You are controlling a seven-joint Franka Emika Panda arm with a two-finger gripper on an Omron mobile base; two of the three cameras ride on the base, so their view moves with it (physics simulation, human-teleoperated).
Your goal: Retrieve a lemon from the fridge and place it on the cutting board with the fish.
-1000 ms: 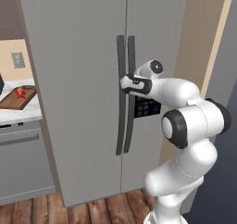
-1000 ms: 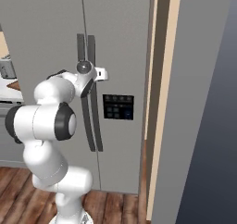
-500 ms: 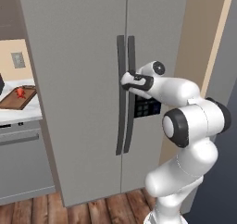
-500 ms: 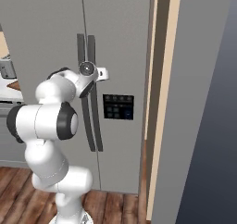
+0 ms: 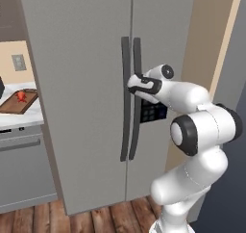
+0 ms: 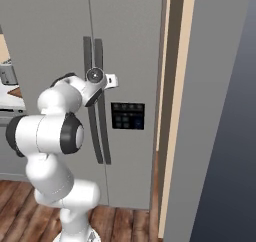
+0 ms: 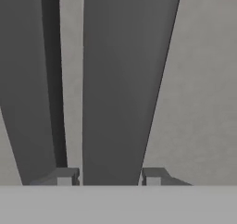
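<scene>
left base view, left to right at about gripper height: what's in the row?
cutting board with the fish on it → left fridge handle → gripper at the right fridge handle → dark control panel on the fridge door → tan wall panel

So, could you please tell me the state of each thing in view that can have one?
fridge: both doors shut.
right door handle: between the finger tips, one on each side.
gripper: jaws straddle that handle; grip not clear.
fish: lying on the cutting board.
</scene>
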